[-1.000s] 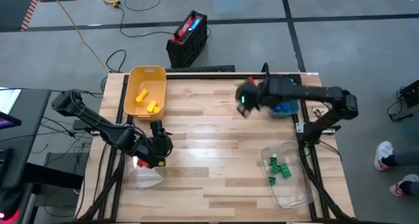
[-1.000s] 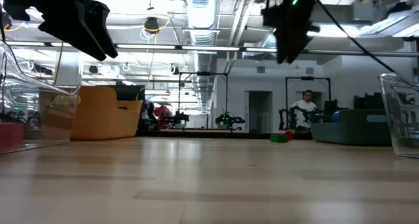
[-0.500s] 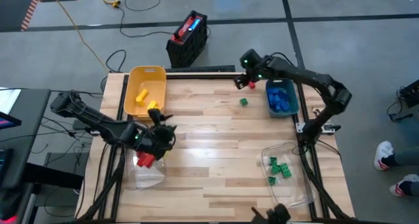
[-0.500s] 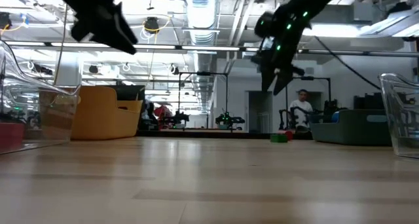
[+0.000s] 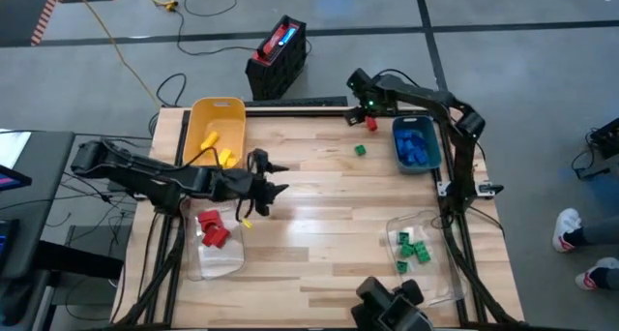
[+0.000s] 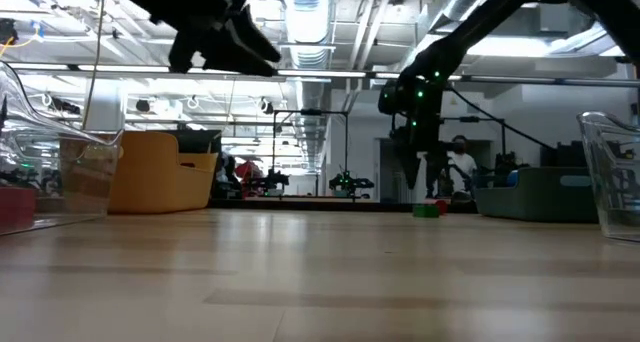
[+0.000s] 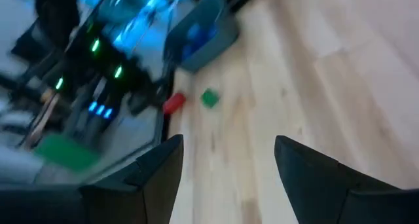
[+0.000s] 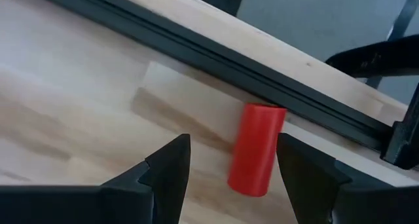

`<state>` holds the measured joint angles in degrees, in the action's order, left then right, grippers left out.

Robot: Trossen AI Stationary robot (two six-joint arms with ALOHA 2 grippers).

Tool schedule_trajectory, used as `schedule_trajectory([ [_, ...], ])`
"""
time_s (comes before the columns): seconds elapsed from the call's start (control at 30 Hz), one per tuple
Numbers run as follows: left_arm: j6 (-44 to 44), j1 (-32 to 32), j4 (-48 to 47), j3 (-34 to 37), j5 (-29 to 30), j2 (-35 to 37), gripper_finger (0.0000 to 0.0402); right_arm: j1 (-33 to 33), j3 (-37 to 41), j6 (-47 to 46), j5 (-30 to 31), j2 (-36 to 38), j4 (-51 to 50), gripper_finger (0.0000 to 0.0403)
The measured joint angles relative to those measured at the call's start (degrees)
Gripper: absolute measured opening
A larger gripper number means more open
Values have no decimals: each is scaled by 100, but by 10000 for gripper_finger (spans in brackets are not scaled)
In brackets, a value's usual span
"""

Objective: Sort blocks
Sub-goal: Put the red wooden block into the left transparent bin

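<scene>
Your right gripper [image 5: 360,106] hovers at the table's 12 o'clock edge, fingers spread wide and empty, directly above the red block [image 8: 256,149], which lies just beside the dark rail [image 8: 216,57]; that lineup suggests a descent to pick it. A green block [image 5: 360,151] sits loose near the teal bin [image 5: 428,160] of blue blocks [image 5: 414,145]. Your left gripper [image 5: 261,181] reaches toward table centre, fingers wide, carrying nothing. Sorted already: yellow blocks [image 5: 217,147] at 10 o'clock, red ones [image 5: 211,228] at 8, green ones [image 5: 414,249] at 4.
</scene>
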<state>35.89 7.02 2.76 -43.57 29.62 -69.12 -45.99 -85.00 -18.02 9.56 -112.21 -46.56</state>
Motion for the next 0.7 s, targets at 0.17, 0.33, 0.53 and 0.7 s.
schedule_trajectory([
  [0.17,288,-606,1065,340,-1842,-1,236,-109,-219,-152,16,-223,-182,240],
  [0.33,290,-1152,1902,807,-2980,-2,236,-132,-274,-302,22,-260,-280,240],
  [0.53,292,-1518,2201,1062,-3292,-2,236,92,-511,-181,294,-255,-745,240],
  [0.7,334,-1660,2568,1062,-3814,0,236,380,-885,-463,853,-240,-1029,240],
])
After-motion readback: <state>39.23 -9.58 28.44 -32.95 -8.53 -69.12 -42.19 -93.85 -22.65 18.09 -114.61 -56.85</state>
